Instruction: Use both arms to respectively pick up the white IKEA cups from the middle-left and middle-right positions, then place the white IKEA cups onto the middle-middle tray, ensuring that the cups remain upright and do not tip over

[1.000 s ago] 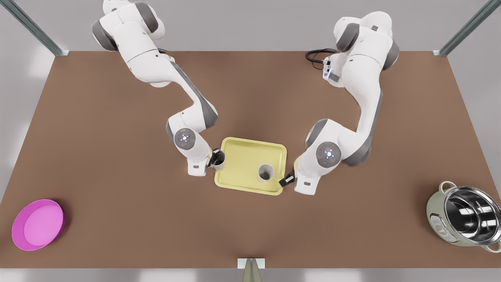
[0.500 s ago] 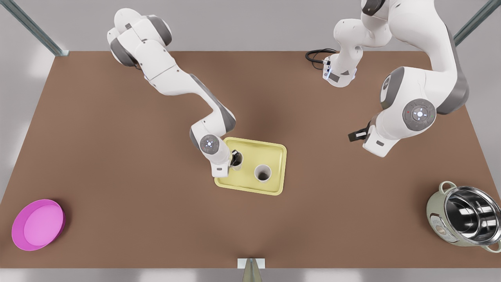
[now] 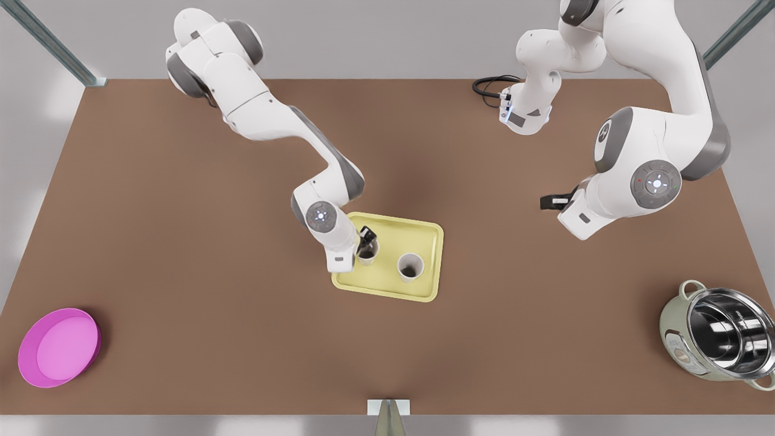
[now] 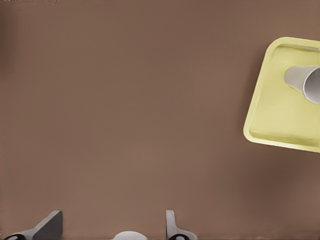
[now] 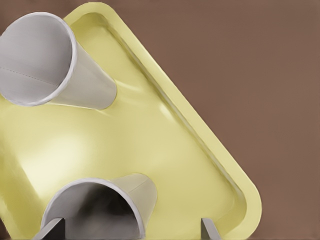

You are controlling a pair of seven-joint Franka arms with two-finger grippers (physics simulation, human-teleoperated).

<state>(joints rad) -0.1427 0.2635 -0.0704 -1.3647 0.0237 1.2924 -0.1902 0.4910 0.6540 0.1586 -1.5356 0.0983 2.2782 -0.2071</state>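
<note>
The pale yellow tray [image 3: 418, 233] lies mid-table with both white cups upright on it. One cup [image 3: 410, 266] stands free near the tray's end at the front view's right. The other cup [image 3: 367, 251] is at the opposite end, between the spread fingers of my right gripper [image 3: 365, 239], which is open around it. In the right wrist view this cup [image 5: 100, 210] sits between the fingers of the right gripper [image 5: 131, 222], with the free cup [image 5: 50, 60] farther along the tray [image 5: 190, 150]. My left gripper [image 3: 548, 201] hangs open, well off toward the front view's right; in its wrist view the gripper [image 4: 110, 220] has the tray [image 4: 280, 115] and a cup [image 4: 305, 82] far ahead of it.
A magenta bowl [image 3: 59, 346] sits at the front view's near left corner. A steel-lined pot [image 3: 720, 332] sits at the near right. A black cable [image 3: 489, 85] lies by the far arm base. Bare brown table [image 3: 181, 242] surrounds the tray.
My right gripper carried its cup from the tray's edge onto the tray, and its fingers now stand apart. My left arm pulled away from the tray toward the front view's right.
</note>
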